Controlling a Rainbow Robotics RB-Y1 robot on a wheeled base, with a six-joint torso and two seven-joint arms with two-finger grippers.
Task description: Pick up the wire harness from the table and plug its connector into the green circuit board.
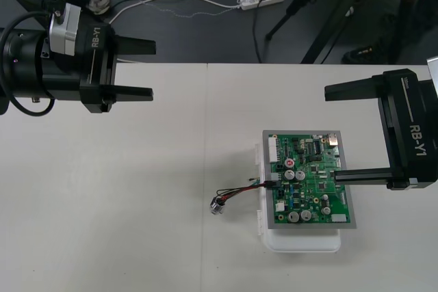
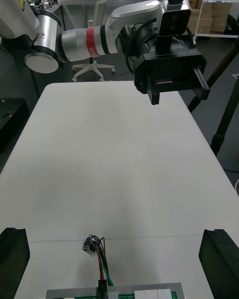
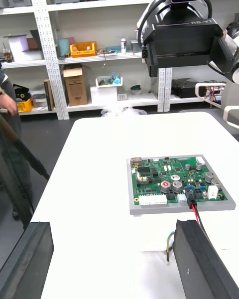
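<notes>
Listing from my side of the desk (image 1: 102, 203) outward.

1. White base (image 1: 304, 243): the near lip is bare. It lies flat on the desk and carries the green circuit board (image 1: 311, 169).
2. Round metal socket (image 1: 218, 205): lies on the desk just beside the base's left edge, touched by neither of my hands.
3. Wires (image 1: 241, 191): red, black and green, running slack from the socket to the board's left edge.
4. Black plug (image 1: 274, 184): sits on the board at that edge. From my left wrist it looks seated in a connector, with the wires leaving straight out. I judge the insertion done.
5. Right hand (image 1: 330, 135): fingers wide apart and holding nothing. It is over the board's right side with one finger across it, clear of the plug.
6. Left hand (image 1: 152, 69): fingers wide apart and empty, over the far left of the desk, well apart from socket and plug.

Outstanding, by my reckoning: only confirming the seating and drawing my right hand off the board.
</notes>
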